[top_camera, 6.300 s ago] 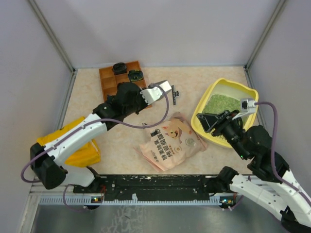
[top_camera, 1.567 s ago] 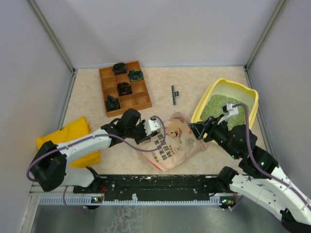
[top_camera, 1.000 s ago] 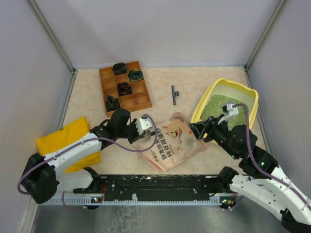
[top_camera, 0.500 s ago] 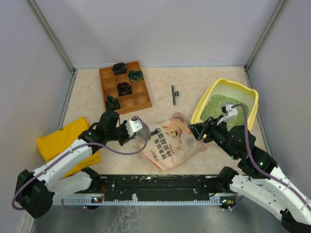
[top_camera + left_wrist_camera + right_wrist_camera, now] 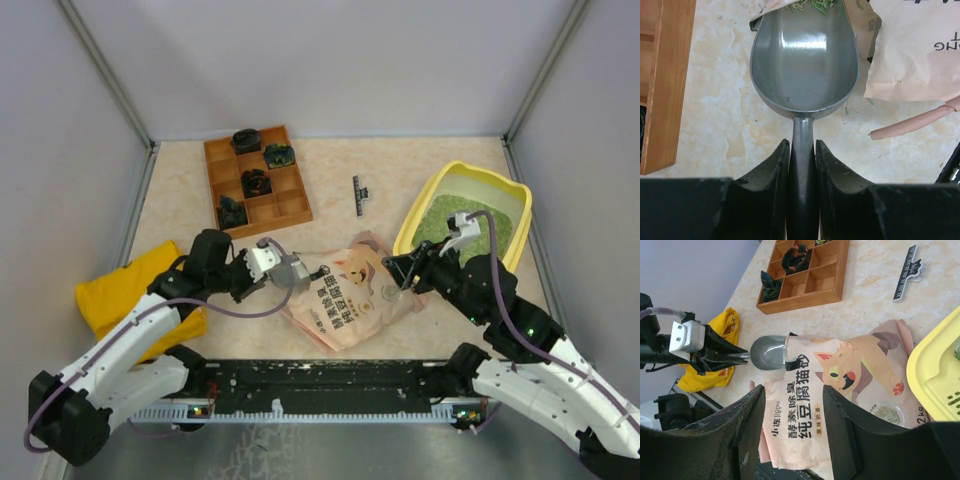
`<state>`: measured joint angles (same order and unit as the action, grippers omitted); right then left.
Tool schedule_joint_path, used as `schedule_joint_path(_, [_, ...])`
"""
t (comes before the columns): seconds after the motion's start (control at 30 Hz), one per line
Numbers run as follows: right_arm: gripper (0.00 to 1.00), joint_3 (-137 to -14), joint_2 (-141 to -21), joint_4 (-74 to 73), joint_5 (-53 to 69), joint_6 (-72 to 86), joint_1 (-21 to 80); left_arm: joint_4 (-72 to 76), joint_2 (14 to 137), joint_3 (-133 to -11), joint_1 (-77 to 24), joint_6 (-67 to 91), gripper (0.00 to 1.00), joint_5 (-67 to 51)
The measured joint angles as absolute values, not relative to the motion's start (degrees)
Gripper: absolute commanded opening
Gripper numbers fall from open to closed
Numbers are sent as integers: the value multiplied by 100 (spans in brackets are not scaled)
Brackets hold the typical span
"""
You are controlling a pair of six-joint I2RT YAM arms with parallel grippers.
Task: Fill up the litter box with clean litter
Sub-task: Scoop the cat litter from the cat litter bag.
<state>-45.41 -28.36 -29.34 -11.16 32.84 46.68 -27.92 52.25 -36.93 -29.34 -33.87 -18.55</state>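
The yellow litter box sits at the right and holds green clean litter; its rim also shows in the right wrist view. My left gripper is shut on the handle of a grey scoop. The scoop bowl is empty, and its tip sits at the mouth of the pink litter pouch, where a few green granules lie. My right gripper is open and empty over the pouch's right end, beside the litter box.
A brown wooden compartment tray with small dark items stands at the back left. A black clip lies behind the pouch. A yellow cloth bag lies at the near left under my left arm.
My left gripper has come down and nearer with the scoop, from behind the pouch to its left edge. My right gripper has shifted slightly left and stays open.
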Motion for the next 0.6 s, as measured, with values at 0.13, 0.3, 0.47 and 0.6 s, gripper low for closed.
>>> schedule_joint_path(0.13, [49, -4541, -2853, -2884, -1033, 3277, 4668, -2993, 5148, -3693, -2884, -3393, 0, -1796])
schedule_joint_path(0.3, [49, -4541, -2939, -2875, -934, 3275, 4668, -3277, 4897, -3769, -2871, -3400, 0, -1693])
schedule_joint_path(0.47, [48, -4543, -2943, -2875, -915, 3277, 4668, -3566, 4696, -3824, -2867, -3463, 0, -1538])
schedule_joint_path(0.6, [48, -4543, -2943, -2873, -884, 3282, 4668, -3736, 4565, -3854, -2849, -3533, 0, -1472])
